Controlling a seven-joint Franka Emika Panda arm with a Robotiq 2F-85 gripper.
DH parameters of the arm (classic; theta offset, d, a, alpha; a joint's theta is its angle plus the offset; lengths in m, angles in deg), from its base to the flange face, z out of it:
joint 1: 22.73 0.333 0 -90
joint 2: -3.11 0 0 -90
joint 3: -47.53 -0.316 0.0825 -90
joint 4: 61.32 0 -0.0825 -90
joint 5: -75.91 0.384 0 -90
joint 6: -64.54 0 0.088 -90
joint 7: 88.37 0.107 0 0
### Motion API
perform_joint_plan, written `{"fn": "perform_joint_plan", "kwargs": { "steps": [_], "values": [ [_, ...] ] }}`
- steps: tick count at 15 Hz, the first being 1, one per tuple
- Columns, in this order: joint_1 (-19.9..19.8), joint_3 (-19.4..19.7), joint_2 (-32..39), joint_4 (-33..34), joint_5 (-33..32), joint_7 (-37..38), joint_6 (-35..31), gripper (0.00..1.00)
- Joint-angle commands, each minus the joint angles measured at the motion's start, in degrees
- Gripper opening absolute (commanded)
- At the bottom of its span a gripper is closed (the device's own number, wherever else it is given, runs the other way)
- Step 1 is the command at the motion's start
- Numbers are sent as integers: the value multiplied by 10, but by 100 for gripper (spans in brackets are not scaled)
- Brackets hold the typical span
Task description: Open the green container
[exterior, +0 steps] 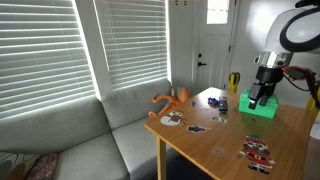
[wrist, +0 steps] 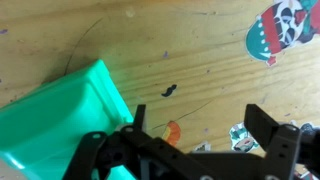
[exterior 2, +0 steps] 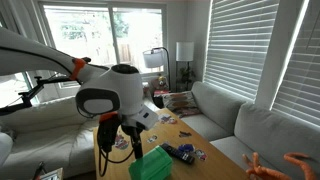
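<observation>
So the gripper (wrist: 198,118) is wide open in the wrist view, with both black fingers (wrist: 262,125) spread well apart at the bottom of the frame and nothing held, just bare wooden table (wrist: 200,50) in the gap. The green container (wrist: 60,115) sits in the lower left of that view, outside the jaws. Its near corner is right up against the left-hand finger, but I honestly can't tell if they're touching. In an exterior view the gripper (exterior: 262,96) hangs straight down over the container (exterior: 258,106) at the right of the frame, near the far end of the table, close enough that the two overlap. The arm (exterior: 295,30) comes in from the upper right corner there, wrist pointing down. In an exterior view from the opposite end, the arm (exterior 2: 110,95) fills the left middle of the frame with a big white joint, and the container (exterior 2: 155,166) peeks out at the bottom edge just right of the dark gripper. Also on the table are a round red and teal sticker (wrist: 280,25) at the wrist view's upper right, a dark blue object and a black one. The container is cropped in the wrist view and partly hidden by the fingers, so I can't say whether the lid is on.
</observation>
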State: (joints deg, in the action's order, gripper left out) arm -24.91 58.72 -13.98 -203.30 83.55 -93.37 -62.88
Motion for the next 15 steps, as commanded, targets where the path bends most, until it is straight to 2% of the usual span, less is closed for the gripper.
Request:
{"fn": "perform_joint_plan", "kwargs": {
  "steps": [1, 5, 9, 11, 15],
  "values": [
    [-12, -11, 1, 1, 4, -3, 2, 100],
    [-13, -11, 1, 1, 4, -3, 2, 100],
    [6, -37, -9, 38, 4, -3, 43, 100],
    [13, -53, -14, 70, -2, -4, 90, 100],
    [8, -67, 0, 156, -82, -52, 206, 100]
  ]
}}
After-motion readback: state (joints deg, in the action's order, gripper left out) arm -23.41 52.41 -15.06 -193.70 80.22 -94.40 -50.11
